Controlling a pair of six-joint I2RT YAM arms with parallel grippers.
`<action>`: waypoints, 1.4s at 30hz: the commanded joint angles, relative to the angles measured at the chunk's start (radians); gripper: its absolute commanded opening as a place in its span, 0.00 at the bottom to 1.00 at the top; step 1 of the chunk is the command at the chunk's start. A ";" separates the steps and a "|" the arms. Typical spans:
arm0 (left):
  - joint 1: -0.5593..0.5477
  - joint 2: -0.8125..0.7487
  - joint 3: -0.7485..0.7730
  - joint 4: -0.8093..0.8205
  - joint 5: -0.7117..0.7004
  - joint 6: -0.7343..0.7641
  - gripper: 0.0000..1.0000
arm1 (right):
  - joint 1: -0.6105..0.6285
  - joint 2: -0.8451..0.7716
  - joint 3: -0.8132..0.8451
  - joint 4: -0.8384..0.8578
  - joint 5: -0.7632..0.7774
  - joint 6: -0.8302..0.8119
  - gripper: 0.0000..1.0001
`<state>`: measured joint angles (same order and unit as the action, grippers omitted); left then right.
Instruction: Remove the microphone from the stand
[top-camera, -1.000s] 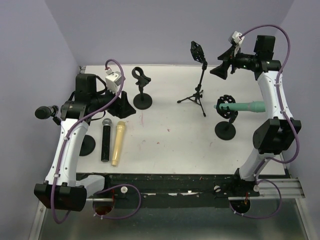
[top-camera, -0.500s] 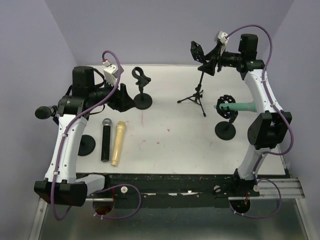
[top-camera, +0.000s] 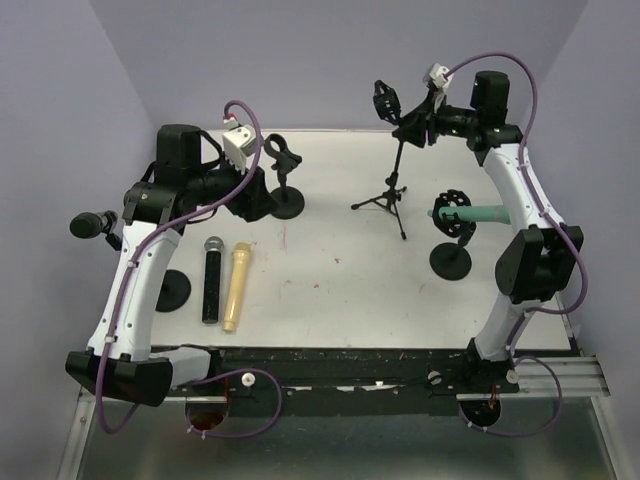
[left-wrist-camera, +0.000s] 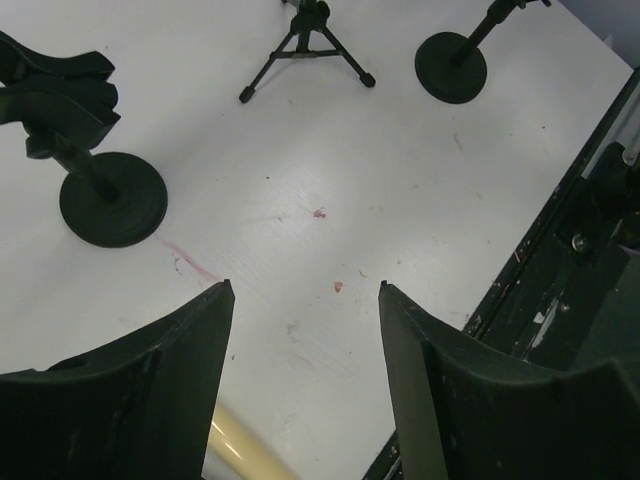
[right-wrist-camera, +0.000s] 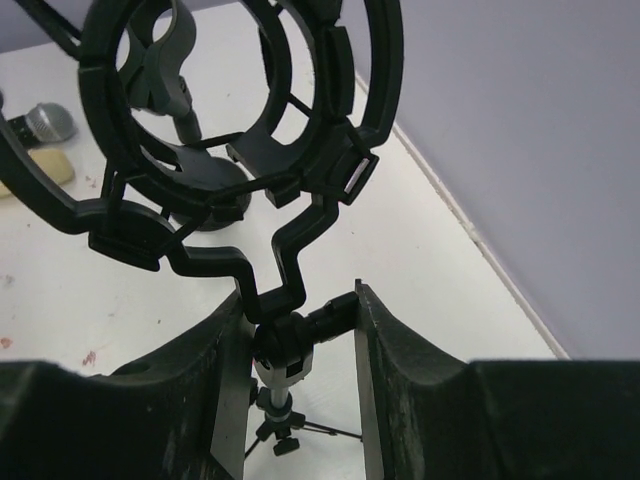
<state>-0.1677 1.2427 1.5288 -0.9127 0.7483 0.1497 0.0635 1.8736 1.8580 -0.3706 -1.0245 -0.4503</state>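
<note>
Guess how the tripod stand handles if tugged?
Probably top-heavy: the shock mount sits high on the tripod stand, over thin legs, so it likely tips. Looks light; the right gripper, shut on its neck, may lift it whole.

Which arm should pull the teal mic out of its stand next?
Right, probably. The teal mic sits on that arm's side; the left gripper, though open, is far across by the clip stand. The right gripper must first let go of the tripod stand.

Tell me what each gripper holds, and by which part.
Right gripper clamps the tripod stand at the joint under its shock mount; left gripper holds nothing.
</note>
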 joint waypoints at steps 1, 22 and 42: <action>-0.038 -0.067 -0.072 0.160 -0.055 0.073 0.67 | 0.119 -0.154 -0.123 0.183 0.206 0.218 0.01; -0.417 -0.273 -0.829 1.058 -0.340 0.295 0.63 | 0.731 -0.501 -0.485 0.217 1.238 0.498 0.01; -0.446 -0.098 -0.983 1.371 -0.182 0.409 0.57 | 0.739 -0.429 -0.513 0.170 1.319 0.619 0.01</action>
<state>-0.6048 1.1057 0.5140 0.4175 0.5072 0.5270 0.8036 1.4475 1.3689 -0.1577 0.2684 0.1204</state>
